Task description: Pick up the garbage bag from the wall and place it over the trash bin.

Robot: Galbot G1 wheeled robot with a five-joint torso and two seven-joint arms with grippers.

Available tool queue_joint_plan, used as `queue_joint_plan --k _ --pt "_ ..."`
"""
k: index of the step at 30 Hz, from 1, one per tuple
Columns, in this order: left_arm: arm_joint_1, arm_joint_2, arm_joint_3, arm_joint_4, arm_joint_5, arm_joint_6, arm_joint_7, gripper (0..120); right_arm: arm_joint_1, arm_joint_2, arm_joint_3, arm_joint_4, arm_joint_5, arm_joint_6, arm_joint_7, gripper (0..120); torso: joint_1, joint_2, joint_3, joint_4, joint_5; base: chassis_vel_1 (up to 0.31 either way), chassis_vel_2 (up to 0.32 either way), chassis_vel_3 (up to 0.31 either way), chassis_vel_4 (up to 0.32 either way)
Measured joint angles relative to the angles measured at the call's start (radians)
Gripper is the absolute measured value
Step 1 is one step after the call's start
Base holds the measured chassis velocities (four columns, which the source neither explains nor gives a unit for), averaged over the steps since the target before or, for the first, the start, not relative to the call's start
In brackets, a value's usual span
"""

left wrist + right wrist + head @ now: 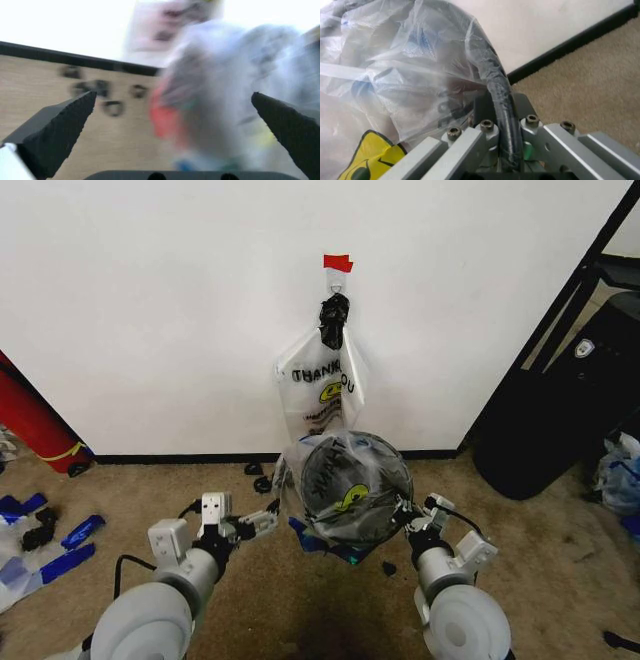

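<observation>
Bag's on the bin, nearly done.
Your garbage bag [350, 480] drapes the trash bin [357, 520]; right gripper [408, 518] pinches film + rim, left gripper [266, 523] spread beside bin. Seating left.

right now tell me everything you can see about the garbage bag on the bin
The garbage bag is thin, see-through, crinkled plastic with a yellow smiley, black lettering and blue patches. It is draped over the top of the round black trash bin, standing on the carpet below the wall hook. The right gripper is shut on the bag-covered rim. The left gripper is open just beside it, apart.
</observation>
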Motion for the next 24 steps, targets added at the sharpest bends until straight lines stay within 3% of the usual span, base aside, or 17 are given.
queue_joint_plan --k 1,5,10,16,24 --pt "-0.039 -0.014 0.005 0.014 -0.089 -0.011 0.008 114 -0.005 0.0 -0.006 -0.018 -0.026 0.048 -0.046 0 0.0 0.0 0.0 0.0 0.0003 0.0 0.0 0.0 0.0" --pt "-0.12 -0.047 0.022 0.069 -0.191 -0.049 0.024 114 -0.007 -0.001 -0.008 -0.041 -0.052 0.121 -0.123 0 0.0 0.0 0.0 0.0002 -0.0003 0.0 0.0 0.0 0.0" --pt "-0.175 -0.051 0.02 0.095 -0.232 -0.062 0.037 112 -0.007 -0.009 -0.003 -0.059 -0.053 0.149 -0.153 0 0.0 0.0 0.0 0.0002 0.0001 0.0 0.0 0.0 0.0" --pt "-0.268 -0.041 0.024 0.187 -0.271 -0.067 0.067 101 -0.014 -0.009 -0.005 -0.066 -0.052 0.141 -0.154 0 0.0 0.0 0.0 0.0 0.0 0.0 0.0 0.0 0.0" --pt "-0.253 -0.045 0.037 0.217 -0.277 -0.063 0.097 94 -0.01 -0.001 -0.015 -0.041 -0.053 0.129 -0.128 0 0.0 0.0 0.0 0.0004 -0.0001 0.0 0.0 0.0 0.0"
